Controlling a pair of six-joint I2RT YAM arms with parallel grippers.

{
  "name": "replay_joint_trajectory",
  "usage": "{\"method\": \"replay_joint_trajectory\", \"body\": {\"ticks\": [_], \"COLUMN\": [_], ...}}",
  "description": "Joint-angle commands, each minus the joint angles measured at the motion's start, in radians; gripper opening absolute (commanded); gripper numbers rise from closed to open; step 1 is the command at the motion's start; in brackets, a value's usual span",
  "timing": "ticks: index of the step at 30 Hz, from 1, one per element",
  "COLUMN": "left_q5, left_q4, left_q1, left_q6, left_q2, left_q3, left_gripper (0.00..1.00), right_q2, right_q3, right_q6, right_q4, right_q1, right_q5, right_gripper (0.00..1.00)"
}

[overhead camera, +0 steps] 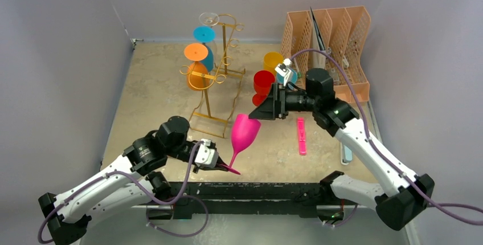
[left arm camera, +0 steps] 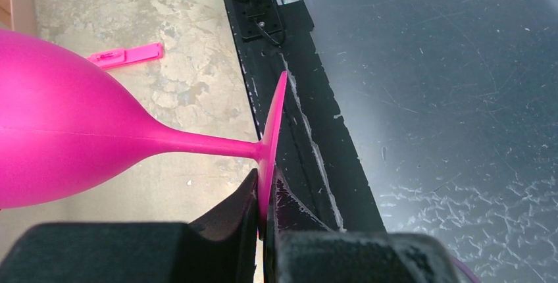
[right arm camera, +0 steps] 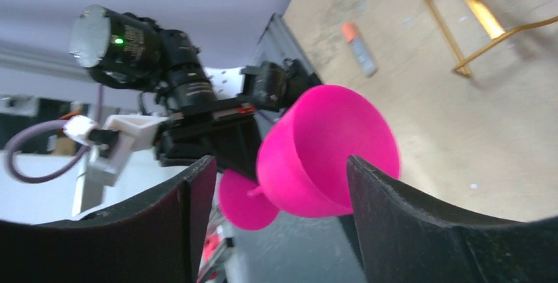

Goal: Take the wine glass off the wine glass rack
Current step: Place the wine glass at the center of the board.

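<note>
While your left gripper [overhead camera: 222, 166] sits low and left of centre in the top view, its jaws are pinched together on the flat foot of the pink wine glass [overhead camera: 245, 131]. The left wrist view shows this edge-on: the thin pink disc is caught between the 2 black fingers [left arm camera: 230, 214] at the bottom of the frame, and the stem runs left into the bowl [left arm camera: 72, 138]. The glass is off the wine glass rack [overhead camera: 221, 65] and leans, bowl up and to the right, just beside the rack's wire base. The foot does not touch the table [overhead camera: 154, 91].

Your right gripper [overhead camera: 254, 111] is at the centre of the top view with its jaws wide apart and holding nothing, just above the rim of the pink bowl. In the right wrist view the open mouth of the bowl [right arm camera: 329, 151] shows between the 2 dark fingers [right arm camera: 401, 224].

On the rack, upper centre, 3 glasses hang: a clear glass [overhead camera: 209, 18], a blue glass [overhead camera: 203, 34] and an orange glass [overhead camera: 196, 52]. To its right stand a red cup [overhead camera: 263, 81] and a yellow cup [overhead camera: 273, 61], with a peach organiser [overhead camera: 336, 34] at the upper right. A flat pink bar [overhead camera: 301, 137] lies right of centre.
</note>
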Motion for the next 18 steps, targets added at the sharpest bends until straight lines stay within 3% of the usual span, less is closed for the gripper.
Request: {"method": "replay_joint_trajectory", "body": {"ticks": [1,6,9,18], "left_q5": [0.041,0.032,0.016,0.013], "left_q4": [-0.014,-0.059,-0.067,-0.074], "left_q1": [0.000,-0.001,-0.001,-0.002], "left_q6": [0.058,0.092,0.102,0.115], "left_q2": [0.009,0.034,0.038,0.060], "left_q3": [0.030,0.044,0.049,0.065], "left_gripper": [0.00,0.00,0.00,0.00], "right_q2": [0.094,0.167,0.193,0.227], "right_q3": [0.112,0.149,0.170,0.211], "right_q6": [0.080,0.120,0.090,-0.018], "right_q4": [0.035,-0.002,-0.075,-0.236], "right_q1": [0.001,0.001,0.001,0.001], "right_q5": [-0.239,-0.311,-0.322,-0.257], "right_gripper": [0.70,0.55,0.51,0.55]}}
